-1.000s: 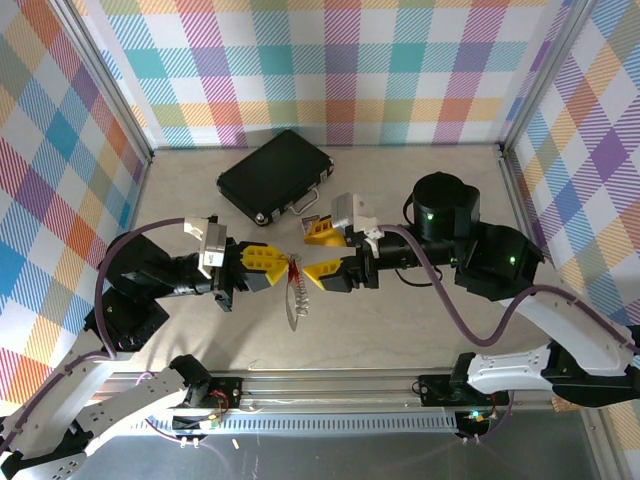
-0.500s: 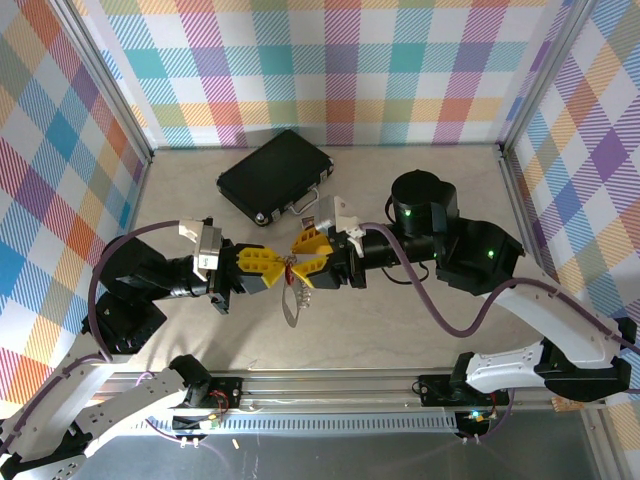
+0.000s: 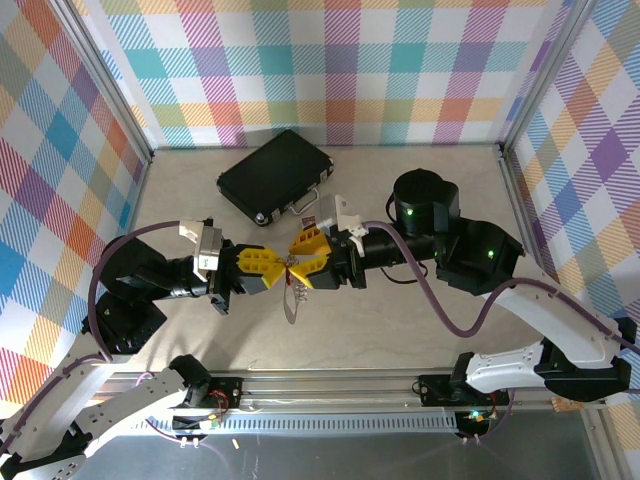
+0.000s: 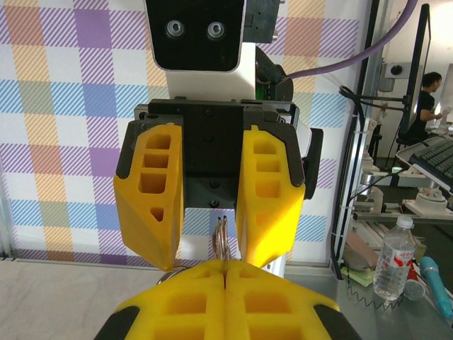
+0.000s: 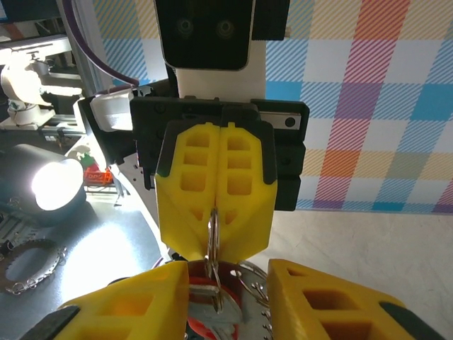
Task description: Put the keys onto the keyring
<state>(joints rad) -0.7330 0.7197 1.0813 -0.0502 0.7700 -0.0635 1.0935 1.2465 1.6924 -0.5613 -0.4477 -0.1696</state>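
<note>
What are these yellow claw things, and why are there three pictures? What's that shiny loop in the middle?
These are two robot arms bolted to a table. One camera looks down from above; the other two sit on the wrists, each facing the other arm's yellow pincer. The left pincer is shut on the keyring, a thin metal loop hanging down. The right pincer has its jaws apart on either side of that loop. A black case lies farther back.

I see a black case (image 3: 277, 176) flat on the beige table (image 3: 420, 340), toward the back. Plaid walls (image 3: 330, 70) stand around it. A water bottle (image 4: 391, 258) stands outside.
</note>
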